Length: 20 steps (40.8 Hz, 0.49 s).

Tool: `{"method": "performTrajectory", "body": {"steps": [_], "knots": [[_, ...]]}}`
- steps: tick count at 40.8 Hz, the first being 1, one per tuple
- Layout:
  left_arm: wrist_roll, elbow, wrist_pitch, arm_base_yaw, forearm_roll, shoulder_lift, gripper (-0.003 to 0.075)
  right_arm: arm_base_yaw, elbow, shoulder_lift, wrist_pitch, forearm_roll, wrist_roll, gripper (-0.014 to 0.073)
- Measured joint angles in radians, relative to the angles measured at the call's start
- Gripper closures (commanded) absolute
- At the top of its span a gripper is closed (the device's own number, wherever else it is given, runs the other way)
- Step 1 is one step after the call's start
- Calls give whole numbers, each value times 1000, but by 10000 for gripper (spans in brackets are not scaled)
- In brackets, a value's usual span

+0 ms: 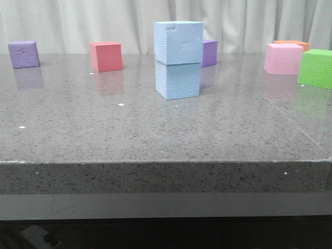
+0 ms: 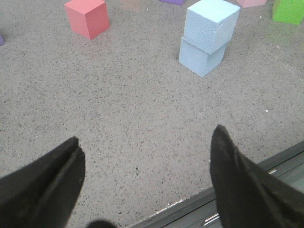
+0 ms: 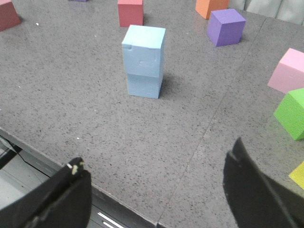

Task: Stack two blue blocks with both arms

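This looks like a robot test lab rather than anyone's home: a bare grey speckled stone table [image 1: 166,135] stands before a pale pleated curtain [image 1: 104,21] that closes off the whole background. On the table sit only plain foam cubes, a red one [image 1: 106,56], a pink one [image 1: 283,58] and a green one [image 1: 316,68] among them, laid out like test props.

Pale blue pebbled blocks [image 1: 178,58]; grey speckled table [image 1: 155,129]; red cube [image 1: 106,56]; green cube [image 1: 316,68]

Purple cube [image 1: 24,54], red cube [image 1: 106,56], pink cube [image 1: 282,58], green cube [image 1: 315,68].
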Motion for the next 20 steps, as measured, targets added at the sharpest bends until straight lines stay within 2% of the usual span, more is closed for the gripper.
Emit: {"method": "performTrajectory", "body": {"steps": [6, 10, 12, 20], "knots": [[0, 10, -4, 0, 0, 0, 582, 0, 0, 0, 5, -13, 0, 512], [0, 12, -6, 0, 1, 0, 702, 0, 0, 0, 6, -13, 0, 704], [0, 12, -6, 0, 1, 0, 742, 0, 0, 0, 7, -13, 0, 709], [0, 12, -6, 0, 3, 0, 741, 0, 27, 0, 7, -16, 0, 713]]}}
